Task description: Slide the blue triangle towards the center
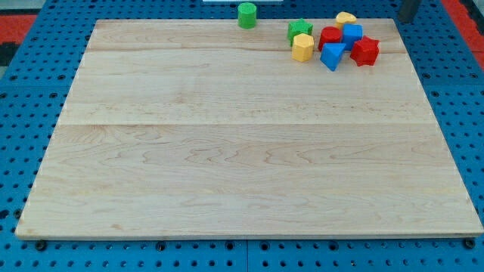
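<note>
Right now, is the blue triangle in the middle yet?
Not yet. Nothing looks done: the blue triangle sits in the cluster near the board's top right, touching the red cylinder. My rod shows at the view's top right, its tip in sight. The whole slide is left.

You find the blue triangle (333,56) far out toward one o'clock on the board, close to the board's top edge and well apart from the centre. It is a small wedge-shaped block in plain bright blue, lying flat on the pale wood, with its point turned toward six o'clock and its broad side toward twelve. It looks whole and sits level, not tipped. You see it from above and slightly from the front, so its top face and its two lower side faces show, the side faces a shade darker than the top.
</note>
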Controlling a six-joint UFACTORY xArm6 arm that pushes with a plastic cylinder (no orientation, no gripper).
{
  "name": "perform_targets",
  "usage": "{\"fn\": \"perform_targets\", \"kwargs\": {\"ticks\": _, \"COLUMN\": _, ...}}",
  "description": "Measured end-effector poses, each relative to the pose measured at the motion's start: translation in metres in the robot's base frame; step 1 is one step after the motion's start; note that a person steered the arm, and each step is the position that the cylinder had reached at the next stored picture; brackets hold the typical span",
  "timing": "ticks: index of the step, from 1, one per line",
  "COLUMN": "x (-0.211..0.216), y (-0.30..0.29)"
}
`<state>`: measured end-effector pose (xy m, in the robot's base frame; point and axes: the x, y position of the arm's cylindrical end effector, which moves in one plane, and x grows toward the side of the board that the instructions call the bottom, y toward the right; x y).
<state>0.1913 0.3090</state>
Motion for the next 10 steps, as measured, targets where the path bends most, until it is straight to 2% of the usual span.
{"fn": "perform_targets", "kwargs": {"ticks": 2, "x": 0.009, "y": -0.017}}
{"fn": "perform_targets", "kwargs": {"ticks": 3, "x": 0.015, "y": -0.078}}
{"fn": "perform_targets", "kwargs": {"ticks": 5, "x": 0.027, "y": -0.096}}
{"fn": "perform_targets", "kwargs": {"ticks": 6, "x": 0.051, "y": -0.144}}
{"fn": "perform_targets", "kwargs": {"ticks": 8, "x": 0.125, "y": -0.166}}
{"fn": "perform_targets", "kwargs": {"ticks": 10, "x": 0.158, "y": -0.172}}
